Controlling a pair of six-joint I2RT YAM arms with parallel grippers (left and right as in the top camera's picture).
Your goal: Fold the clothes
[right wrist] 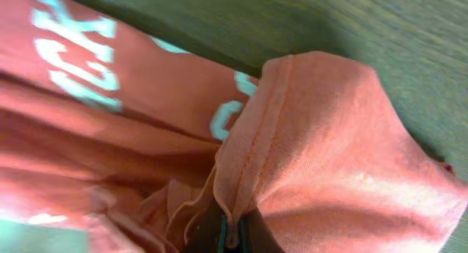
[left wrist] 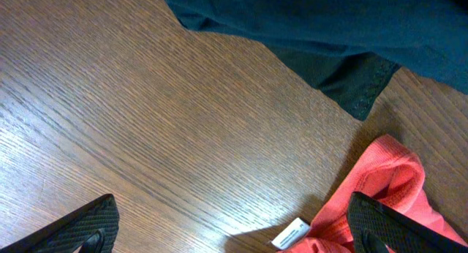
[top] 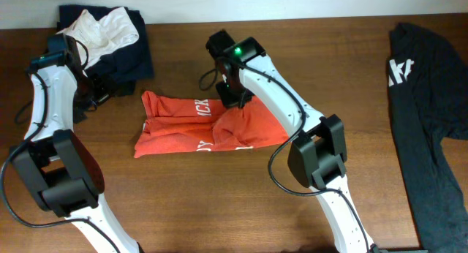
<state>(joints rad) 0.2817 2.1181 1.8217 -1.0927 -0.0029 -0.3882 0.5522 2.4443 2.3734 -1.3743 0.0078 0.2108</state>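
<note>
Orange-red cotton T-shirt with white lettering (top: 183, 129) lies partly folded in the middle of the overhead frame, on the brown wooden table (top: 219, 209). The right gripper (top: 235, 98) is closed and pinches a hemmed fold of this T-shirt near its upper edge. The left gripper (left wrist: 234, 227) has its fingers spread wide and holds nothing, near the shirt's left end. A dark navy garment (top: 128, 59) lies at the upper left.
</note>
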